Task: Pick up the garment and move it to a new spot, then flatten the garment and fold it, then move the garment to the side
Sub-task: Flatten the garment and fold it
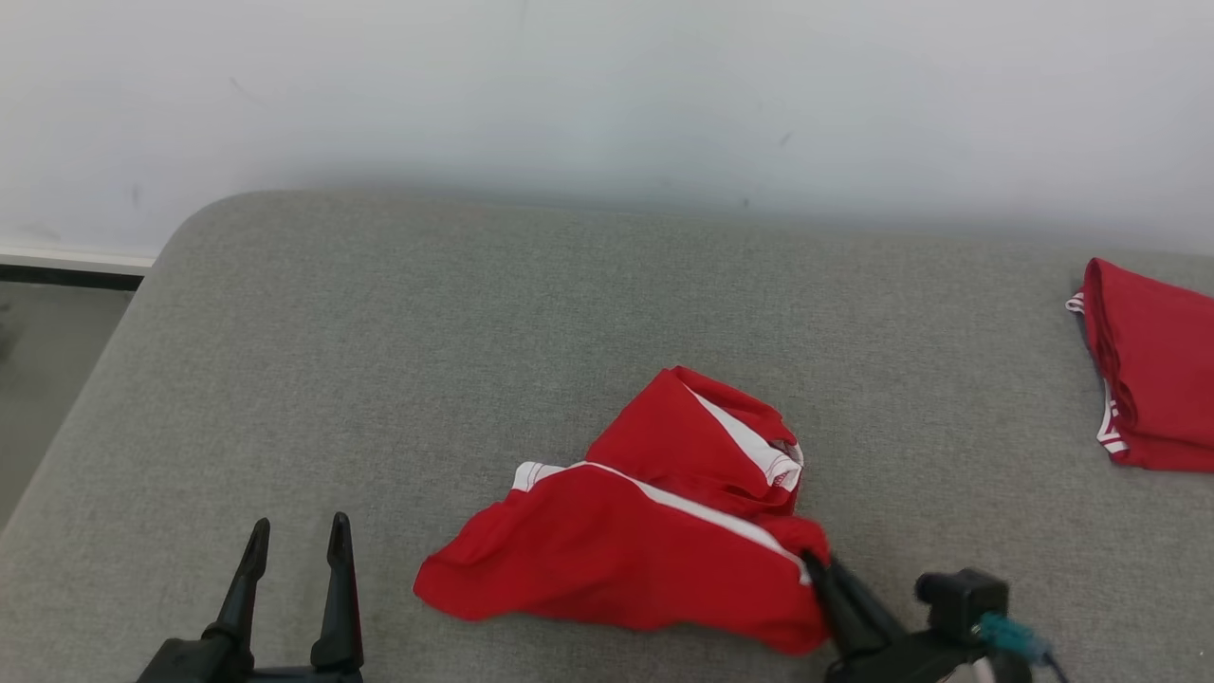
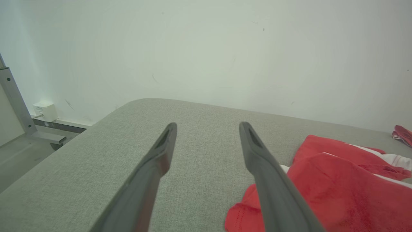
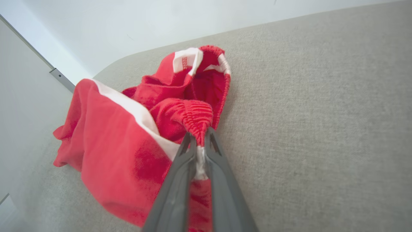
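A red garment (image 1: 645, 531) with white stripes is seen lying crumpled on the near part of the grey desk (image 1: 379, 360), right of centre in the head view. Its long axis is laid roughly left to right across that view, while a folded-over lobe with a white band is pointed away toward the wall (image 1: 607, 95). A white stripe is run diagonally from its left upper edge down to its near right corner. That corner, a gathered, ribbed hem, is pinched between the pressed-together fingers of the right gripper (image 3: 199, 137), whose tips are met at the cloth's right end (image 1: 814, 562). The left gripper (image 1: 299, 522) is held spread wide at the near left, apart from the cloth; past its right finger the garment's left edge (image 2: 338, 180) is seen. The desk is covered in a coarse woven grey fabric with a rounded far-left corner, beyond which a strip of floor (image 1: 47, 379) is shown. Broad bare room is left on the desk to the left and behind the garment. A second red garment (image 1: 1152, 370), folded, is placed well apart at the right edge.
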Motion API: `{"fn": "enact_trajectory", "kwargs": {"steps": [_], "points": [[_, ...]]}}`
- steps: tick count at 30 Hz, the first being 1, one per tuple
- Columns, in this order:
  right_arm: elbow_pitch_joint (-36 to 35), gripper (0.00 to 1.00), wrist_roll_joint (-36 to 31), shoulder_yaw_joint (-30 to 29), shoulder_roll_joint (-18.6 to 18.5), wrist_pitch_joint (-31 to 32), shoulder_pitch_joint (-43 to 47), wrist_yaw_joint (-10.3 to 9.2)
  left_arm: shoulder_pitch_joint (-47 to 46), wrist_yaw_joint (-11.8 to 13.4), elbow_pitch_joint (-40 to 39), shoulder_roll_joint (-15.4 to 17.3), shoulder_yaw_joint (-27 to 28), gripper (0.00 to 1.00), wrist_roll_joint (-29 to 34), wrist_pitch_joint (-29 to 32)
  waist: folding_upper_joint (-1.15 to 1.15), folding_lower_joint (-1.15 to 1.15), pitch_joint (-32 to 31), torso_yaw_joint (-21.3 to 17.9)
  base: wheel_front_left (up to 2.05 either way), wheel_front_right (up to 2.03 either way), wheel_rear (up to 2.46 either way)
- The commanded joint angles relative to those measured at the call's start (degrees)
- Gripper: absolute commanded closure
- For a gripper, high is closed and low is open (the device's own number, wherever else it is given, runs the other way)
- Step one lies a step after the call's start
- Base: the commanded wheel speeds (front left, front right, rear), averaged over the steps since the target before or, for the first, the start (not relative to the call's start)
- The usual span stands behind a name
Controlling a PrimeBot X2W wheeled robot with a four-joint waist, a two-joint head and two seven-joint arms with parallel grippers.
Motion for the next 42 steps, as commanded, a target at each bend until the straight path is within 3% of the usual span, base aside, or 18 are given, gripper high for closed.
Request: {"fn": "enact_trajectory", "kwargs": {"steps": [1, 10, 15, 16, 17, 28, 35, 42], "points": [[-0.28, 1.0, -0.73, -0.74, -1.25, -0.59, -0.96, -0.11, 0.12, 0.16, 0.13, 0.15, 0.06, 0.0, -0.27, -0.24, 0.0, 0.0, -0.2, -0.4, 0.0, 0.0, 0.0], [-3.08, 1.0, -5.33, -8.96, -10.5, -1.48, -2.79, -0.11, 0.33, 0.17, 0.74, -0.28, -0.73, 0.0, -0.7, -0.36, 0.0, 0.0, -1.14, -1.91, 0.0, 0.0, 0.0], [-1.79, 1.0, -4.81, -12.2, -11.15, 1.15, -0.05, -0.11, 0.31, -0.02, 1.15, -0.39, -0.93, 0.0, -0.77, -0.42, 0.0, 0.0, -1.49, -2.07, 0.0, 0.0, 0.0], [-1.98, 0.78, -5.08, -12.64, -11.14, 0.98, -0.15, -0.11, 0.39, -0.03, 1.2, -0.43, -0.97, 0.0, -0.79, -0.37, 0.0, 0.0, -1.55, -2.09, 0.0, 0.0, 0.0], [-2.16, 0.02, -5.39, -12.89, -10.99, 0.77, 0.1, -0.11, 0.49, -0.05, 1.26, -0.47, -1.01, 0.0, -0.82, -0.37, 0.0, 0.0, -1.63, -2.13, 0.0, 0.0, 0.0], [-11.95, 0.0, -9.46, -18.79, -7.07, -1.65, 5.07, -0.11, 1.77, -0.02, 1.09, 0.18, -0.47, 0.0, -0.78, -0.39, 0.0, 0.0, -3.32, -3.83, 0.0, 0.0, 0.0], [-22.63, 0.0, -13.34, -23.95, -2.24, -1.65, 10.3, -0.11, 1.85, 0.06, 0.66, 0.21, -0.34, 0.0, -0.73, -0.4, 0.0, 0.0, -3.49, -5.17, 0.0, 0.0, 0.0], [-29.06, 0.0, -15.99, -26.57, 1.89, -1.58, 15.03, -0.11, 1.94, -0.02, 0.62, 0.26, -0.11, 0.0, -0.8, -0.4, 0.0, 0.0, -3.23, -6.2, 0.0, 0.0, 0.0]]}}
